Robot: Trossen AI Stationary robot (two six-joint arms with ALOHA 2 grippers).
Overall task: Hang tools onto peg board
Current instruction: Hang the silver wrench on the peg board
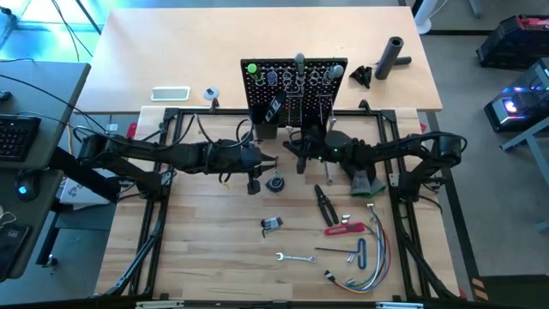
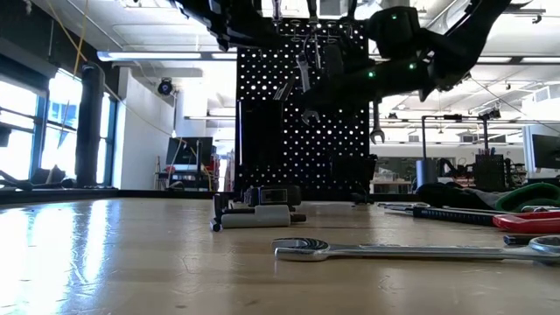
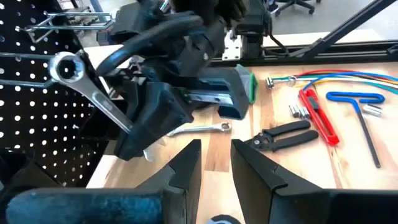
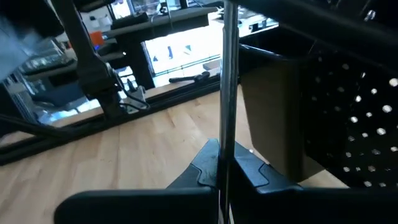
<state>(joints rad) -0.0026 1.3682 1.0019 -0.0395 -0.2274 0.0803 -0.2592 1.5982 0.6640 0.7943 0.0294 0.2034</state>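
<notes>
Closed the right tool (image 4: 222, 163) on the shaft of a silver wrench (image 3: 93, 93), with its ring end up at the hooks of the peg board (image 1: 292, 77). Hovered just beside with the left tool (image 3: 216, 155), slightly parted and empty. Lay on the tabletop (image 1: 214, 249): black pliers (image 1: 324, 202), second wrench (image 1: 294, 257).

The peg board (image 1: 294, 81) stood upright at the table's far middle, tools hanging on it. Both grippers hovered just before it, the left gripper (image 1: 273, 160) beside the right gripper (image 1: 296, 154). Black pliers (image 1: 325, 204), a red-handled tool (image 1: 344, 228) and a silver wrench (image 1: 294, 257) lay on the table (image 1: 214, 240).
</notes>
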